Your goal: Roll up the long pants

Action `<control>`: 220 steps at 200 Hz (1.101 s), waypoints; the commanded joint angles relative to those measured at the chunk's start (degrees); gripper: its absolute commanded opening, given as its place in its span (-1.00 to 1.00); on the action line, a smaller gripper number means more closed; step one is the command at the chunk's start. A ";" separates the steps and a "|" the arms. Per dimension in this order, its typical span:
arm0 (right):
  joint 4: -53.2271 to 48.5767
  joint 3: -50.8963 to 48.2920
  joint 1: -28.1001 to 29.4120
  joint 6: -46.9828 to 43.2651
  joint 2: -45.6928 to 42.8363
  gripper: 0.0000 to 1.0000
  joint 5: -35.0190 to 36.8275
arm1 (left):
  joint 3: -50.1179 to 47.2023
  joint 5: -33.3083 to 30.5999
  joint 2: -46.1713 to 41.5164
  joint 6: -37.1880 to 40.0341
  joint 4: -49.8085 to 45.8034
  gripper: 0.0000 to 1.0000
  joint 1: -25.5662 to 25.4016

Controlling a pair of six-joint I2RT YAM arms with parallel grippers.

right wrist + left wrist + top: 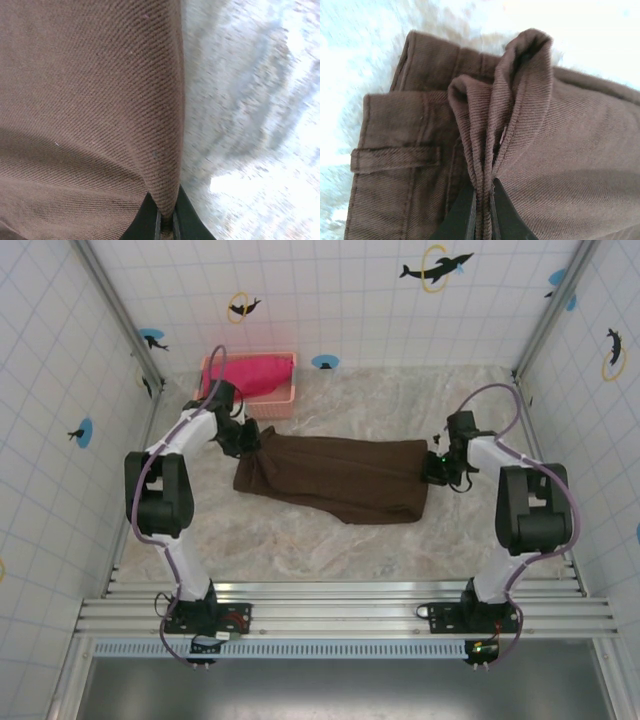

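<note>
The long pants (pixel 335 477) are dark brown and lie folded into a wide band across the middle of the table. My left gripper (pixel 248 443) is shut on their bunched left end, where the waistband and a belt loop (pixel 395 157) show. Several pinched folds of the long pants (pixel 520 115) rise between the dark fingers (pixel 507 212) of the left gripper (pixel 484 200). My right gripper (pixel 436 468) is shut on the right edge of the cloth. There a single fold of the long pants (pixel 90 100) runs down into the right gripper (pixel 167 220).
A pink basket (pixel 289 393) with a bright pink-red cloth (pixel 252 373) stands at the back left, just behind the left arm. The marbled tabletop (pixel 340 550) stretches in front of the pants. Tiled walls close in the back and both sides.
</note>
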 commanded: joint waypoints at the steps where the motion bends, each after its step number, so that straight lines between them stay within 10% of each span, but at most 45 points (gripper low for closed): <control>1: -7.42 -2.12 -4.50 -3.32 -2.59 -1.00 10.21 | -3.97 -7.23 -3.57 -0.80 3.06 -1.00 1.37; 96: -11.42 -1.86 -8.12 -6.14 -4.22 -1.00 13.00 | -11.09 -8.74 -6.01 -1.06 4.13 -1.00 1.00; 114: -10.73 -2.13 -7.93 -6.40 -5.23 -0.14 10.27 | -10.40 -9.66 -5.94 -0.43 3.57 -1.00 0.96; 132: -10.36 -1.83 -7.32 -5.94 -7.75 0.57 10.08 | -8.30 -10.06 -5.07 1.22 1.98 -0.19 0.96; 158: -11.16 0.17 -6.98 -4.77 -11.86 0.66 10.48 | -5.95 -13.06 -5.81 1.89 -0.09 0.33 1.04; 165: -11.57 0.86 -6.96 -4.50 -12.47 0.66 10.13 | -5.39 -13.39 -6.09 2.05 -0.30 0.93 1.03; 220: -10.51 3.58 -5.33 -3.03 -11.22 0.62 8.06 | -2.06 -9.42 -9.63 1.47 0.67 0.94 0.99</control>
